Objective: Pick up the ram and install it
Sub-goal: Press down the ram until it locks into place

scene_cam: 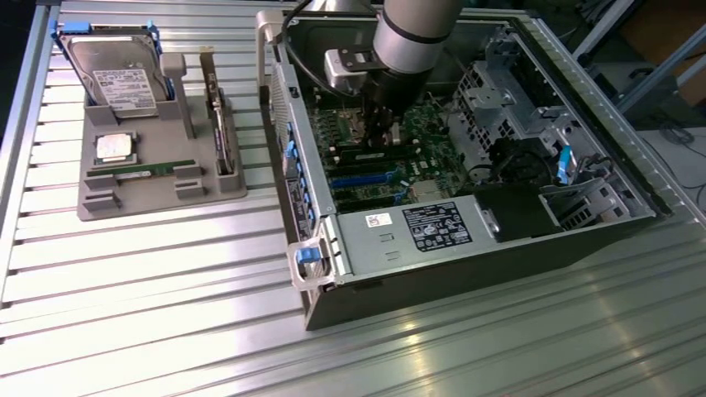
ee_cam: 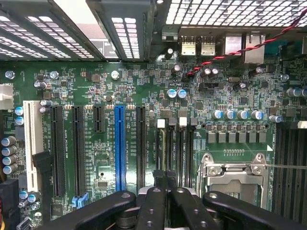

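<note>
The ribbed silver metal table (scene_cam: 165,314) carries everything here. On it lies the open black and grey computer case (scene_cam: 464,273) with its side removed, so the green motherboard (ee_cam: 144,96) inside is visible. Towards the exterior view's left of the case stands a grey plastic parts holder (scene_cam: 155,178). In this holder, at the end farthest from the camera, leans the big silver hard drive with a white label (scene_cam: 121,78). Just in front of the drive lies the square silver processor chip (scene_cam: 114,146). A little nearer to the camera than the chip lies one long thin green ram stick (scene_cam: 144,172), flat in its slot of the holder.

The grey robot arm (scene_cam: 414,33) reaches down into the case from above. Its black pincer (ee_cam: 165,179) is pressed together and sits low over the motherboard. In the wrist view, a thin dark edge stands between the fingertips (ee_cam: 157,181), directly over the narrow memory slots (ee_cam: 177,143), just beside the silver processor socket (ee_cam: 235,177); I cannot tell for sure that this edge is the second ram stick. On the other side of the memory slots, the long blue expansion slot (ee_cam: 119,146) runs parallel to them.
</note>
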Motion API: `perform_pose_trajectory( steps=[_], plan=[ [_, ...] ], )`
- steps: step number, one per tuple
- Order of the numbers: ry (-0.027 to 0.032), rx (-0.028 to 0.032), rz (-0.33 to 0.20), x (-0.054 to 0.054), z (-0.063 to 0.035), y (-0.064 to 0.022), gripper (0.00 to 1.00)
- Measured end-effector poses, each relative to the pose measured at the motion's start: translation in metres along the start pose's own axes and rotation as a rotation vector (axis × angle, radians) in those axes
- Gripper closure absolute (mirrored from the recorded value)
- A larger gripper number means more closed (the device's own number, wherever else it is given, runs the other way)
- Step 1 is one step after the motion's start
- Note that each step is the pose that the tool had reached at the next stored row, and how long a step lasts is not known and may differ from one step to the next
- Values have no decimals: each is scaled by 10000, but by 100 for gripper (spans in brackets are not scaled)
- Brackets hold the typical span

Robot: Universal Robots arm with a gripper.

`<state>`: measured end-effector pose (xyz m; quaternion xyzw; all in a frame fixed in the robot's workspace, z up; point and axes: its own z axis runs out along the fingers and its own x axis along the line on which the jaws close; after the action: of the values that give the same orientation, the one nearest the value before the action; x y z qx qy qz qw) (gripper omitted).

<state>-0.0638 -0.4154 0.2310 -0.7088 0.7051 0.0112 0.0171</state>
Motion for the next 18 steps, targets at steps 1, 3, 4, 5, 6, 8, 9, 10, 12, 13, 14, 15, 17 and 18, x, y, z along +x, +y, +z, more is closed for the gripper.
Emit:
perform_pose_trajectory(
  steps=[1,3,4,5,6,8,9,10,12,13,14,15,17,18],
  plan=[
    [-5,2,0,-1,3,0,89],
    [-5,3,0,-1,3,0,89],
    [-6,3,0,-1,1,0,89],
    [-16,5,1,-3,-9,-1,89],
    [-23,5,1,-4,-18,-2,89],
    [-8,-11,0,-4,-74,-3,89],
    [-8,-12,1,-5,-90,-3,89],
    [-8,-12,1,-5,-90,-3,89],
    [-17,-7,-1,-5,-90,51,89],
    [-18,-6,0,-5,-90,94,89],
    [-19,-5,0,-5,-88,135,89],
    [-19,-5,2,-5,-86,173,89],
    [-18,-5,6,-6,-83,208,89],
    [-18,-6,5,-6,-83,209,89]
  ],
)
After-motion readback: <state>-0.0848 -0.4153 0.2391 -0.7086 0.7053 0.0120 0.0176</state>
